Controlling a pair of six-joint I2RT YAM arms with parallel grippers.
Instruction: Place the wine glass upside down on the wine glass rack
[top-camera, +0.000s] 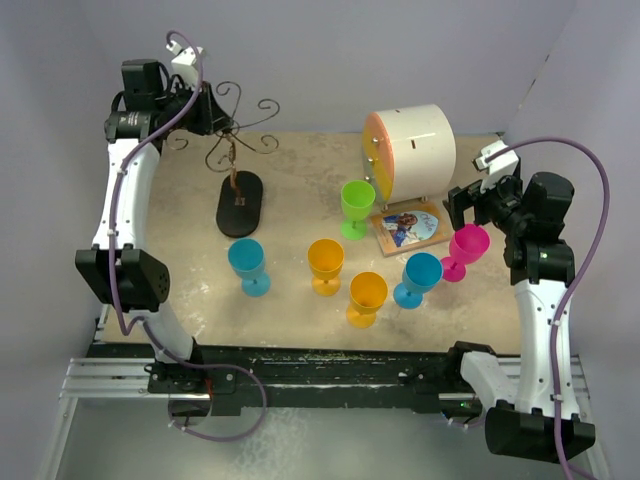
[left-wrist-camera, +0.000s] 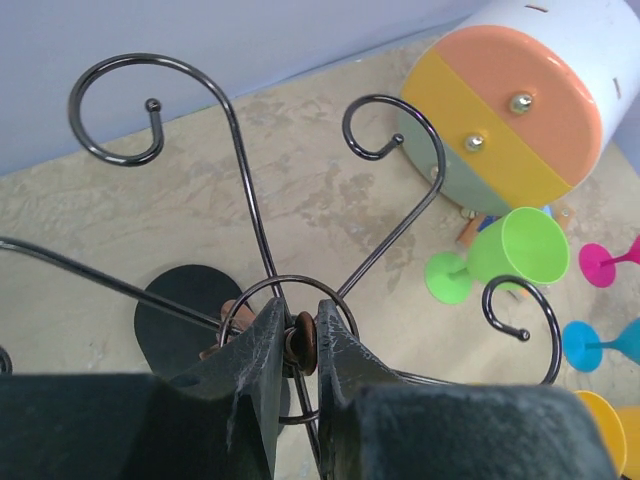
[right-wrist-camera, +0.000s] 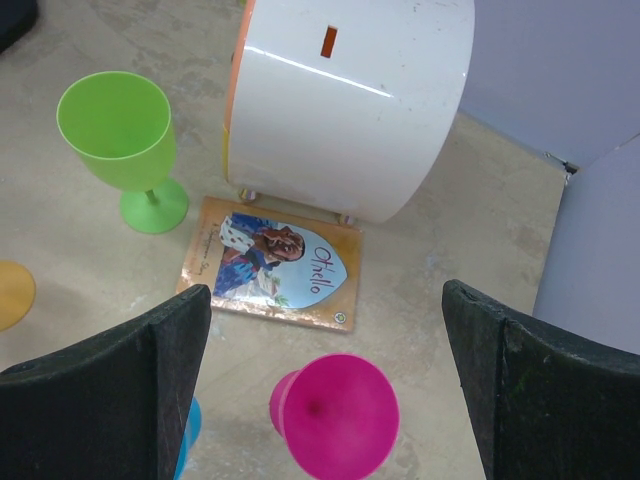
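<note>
I read this as the reach for the glass, with nothing lifted yet. My left end effector (left-wrist-camera: 300, 335) is pinched shut on the central hub of the wine glass rack (top-camera: 240, 203), right where the spiral arms branch from the stem; I take that as turning the stand. The rack is at the far left of the counter (top-camera: 300, 180) on its black oval base, and none of its arms carries anything.

My right end effector (right-wrist-camera: 325, 290) is spread wide and holds nothing; the magenta wine glass (right-wrist-camera: 335, 415) stands below, between the two fingers and touching neither. It appears upright on its foot at the right of the counter, well apart from the rack; the Othello book (right-wrist-camera: 275, 262) and the white cylinder (top-camera: 415, 150) lie just beyond it, and a blue glass (top-camera: 420, 272) stands just beside it.

Next I would lower the right arm and close on the bowl or stem without knocking the blue neighbour; then lift, roll the wrist to invert the glass, and carry it across over the other glasses. Hanging it will call for sliding the stem into one curl so that the foot catches; the wire is thin, so alignment will be the fussy part.
</note>
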